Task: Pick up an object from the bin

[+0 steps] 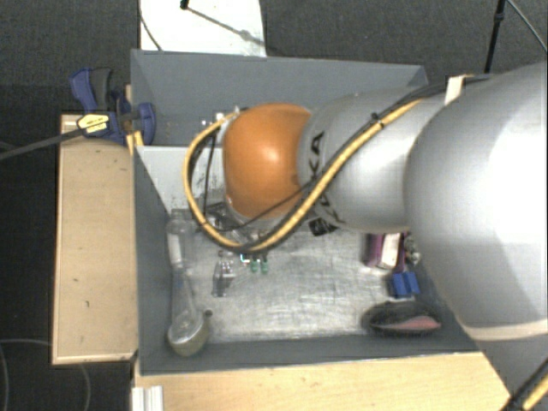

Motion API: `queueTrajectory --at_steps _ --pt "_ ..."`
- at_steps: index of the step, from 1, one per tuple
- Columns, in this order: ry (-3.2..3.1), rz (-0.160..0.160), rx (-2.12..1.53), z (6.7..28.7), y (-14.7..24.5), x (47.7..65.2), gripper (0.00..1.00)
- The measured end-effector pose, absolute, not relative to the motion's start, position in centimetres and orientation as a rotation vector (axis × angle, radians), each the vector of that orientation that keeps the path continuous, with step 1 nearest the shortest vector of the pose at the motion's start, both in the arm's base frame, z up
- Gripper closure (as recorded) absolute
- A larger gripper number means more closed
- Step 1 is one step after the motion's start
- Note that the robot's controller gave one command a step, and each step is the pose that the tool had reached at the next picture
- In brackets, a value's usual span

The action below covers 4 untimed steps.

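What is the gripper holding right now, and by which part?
Cannot be told. The gripper hangs under the orange wrist cover, low over the bin floor near a grey scoop.

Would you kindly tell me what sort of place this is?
Most likely a robotics lab's grasp-testing station: a large silver robot arm with an orange wrist cover reaches into a grey metal bin of small loose things, such as a purple item.

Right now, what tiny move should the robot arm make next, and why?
Probably a small shift toward the bin's left wall, I think. The gripper hangs over bare floor, and the nearest thing is the small clear item between it and the long grey scoop lying along that wall. The purple thing, blue thing and dark oval thing lie far off at the right.
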<state>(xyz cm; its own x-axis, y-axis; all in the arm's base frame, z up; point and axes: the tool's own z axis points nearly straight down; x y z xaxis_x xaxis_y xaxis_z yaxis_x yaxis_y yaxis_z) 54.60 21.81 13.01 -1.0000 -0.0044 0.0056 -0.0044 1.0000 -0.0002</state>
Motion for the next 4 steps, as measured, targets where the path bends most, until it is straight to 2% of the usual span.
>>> queueTrajectory --at_steps 1,2,3,4 --pt "-3.127 0.005 0.285 8.1 8.8 54.4 0.0" --pt "-3.136 0.007 0.286 9.9 -0.3 58.8 0.0" --pt "-3.071 0.003 0.667 13.3 -6.3 55.6 0.0" --pt "-2.815 0.002 1.403 12.7 -11.1 54.5 0.0"
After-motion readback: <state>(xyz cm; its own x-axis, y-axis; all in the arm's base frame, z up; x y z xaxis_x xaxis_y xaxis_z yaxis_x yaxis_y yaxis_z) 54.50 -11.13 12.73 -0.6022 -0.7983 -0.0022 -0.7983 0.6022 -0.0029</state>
